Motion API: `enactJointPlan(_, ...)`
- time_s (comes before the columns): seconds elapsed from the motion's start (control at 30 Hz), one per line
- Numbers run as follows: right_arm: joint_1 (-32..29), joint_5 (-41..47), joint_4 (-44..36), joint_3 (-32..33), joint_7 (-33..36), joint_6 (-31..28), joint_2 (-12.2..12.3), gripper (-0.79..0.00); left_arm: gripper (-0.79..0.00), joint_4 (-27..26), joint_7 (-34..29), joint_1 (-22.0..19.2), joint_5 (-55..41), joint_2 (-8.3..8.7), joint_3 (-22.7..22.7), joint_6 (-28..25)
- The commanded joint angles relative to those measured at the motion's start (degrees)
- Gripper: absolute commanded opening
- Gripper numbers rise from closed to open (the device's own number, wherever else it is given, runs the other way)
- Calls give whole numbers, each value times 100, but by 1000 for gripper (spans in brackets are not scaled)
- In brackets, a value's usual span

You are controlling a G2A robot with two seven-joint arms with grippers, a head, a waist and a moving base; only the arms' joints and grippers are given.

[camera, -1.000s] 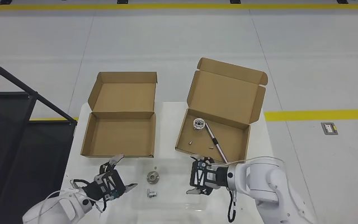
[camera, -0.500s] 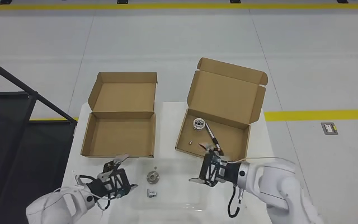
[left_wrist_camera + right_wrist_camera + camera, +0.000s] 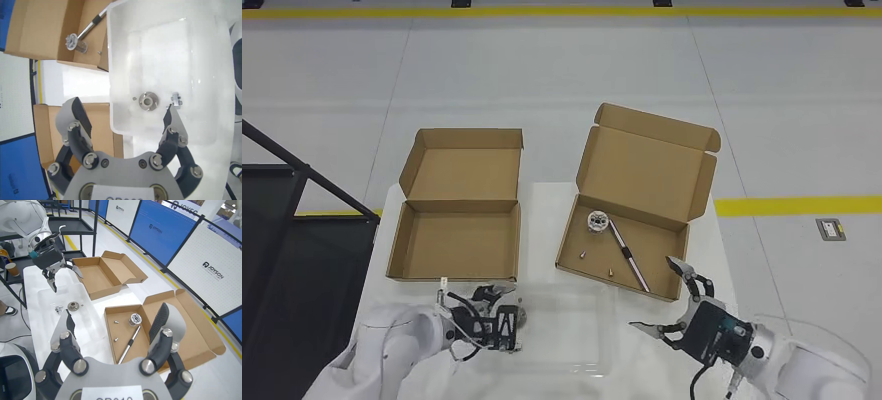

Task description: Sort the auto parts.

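A round metal flange [image 3: 148, 101] lies in a clear tray [image 3: 121, 47] with a small metal bracket [image 3: 176, 99] and a tiny bit [image 3: 134, 98] beside it. My left gripper [image 3: 126, 115] hovers open just short of the flange, one fingertip [image 3: 169, 111] close to the bracket. The right wrist view shows the same flange [image 3: 72, 306] and bracket [image 3: 59, 309] under the left gripper [image 3: 66, 279]. My right gripper [image 3: 115, 321] stands open and holds nothing, off the tray's right end by the right box [image 3: 642, 245]. In the top view it is the gripper [image 3: 654, 295] at the front right.
The right box [image 3: 143, 351] holds a gear wheel [image 3: 135, 319], a metal rod [image 3: 130, 344] and two small screws [image 3: 116, 322]. The left box [image 3: 454, 240] stands open with a bare floor. A black shelf [image 3: 302, 260] stands left of the table.
My left gripper moved right, over the tray's flange and bracket. My right gripper drew back from the tray to the table's front right, still open.
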Motion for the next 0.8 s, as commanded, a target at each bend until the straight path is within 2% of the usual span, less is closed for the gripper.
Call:
enactJointPlan(0.0,16,2,1,-5,8,0,0,0,0,4,9,11,-7,2,-12,0)
enactJointPlan(0.33,16,2,1,-5,8,0,0,0,0,46,-5,44,-47,-3,-6,62)
enactJointPlan(0.5,-58,77,105,95,-296,492,3,0,0,233,-295,-36,-143,-24,321,0)
enactJointPlan(0.63,-209,234,226,280,-621,644,18,0,0,308,-301,-299,-359,64,615,0)
enactJointPlan(0.77,-319,289,358,376,-741,643,41,0,0,428,-424,-639,-579,253,1021,0)
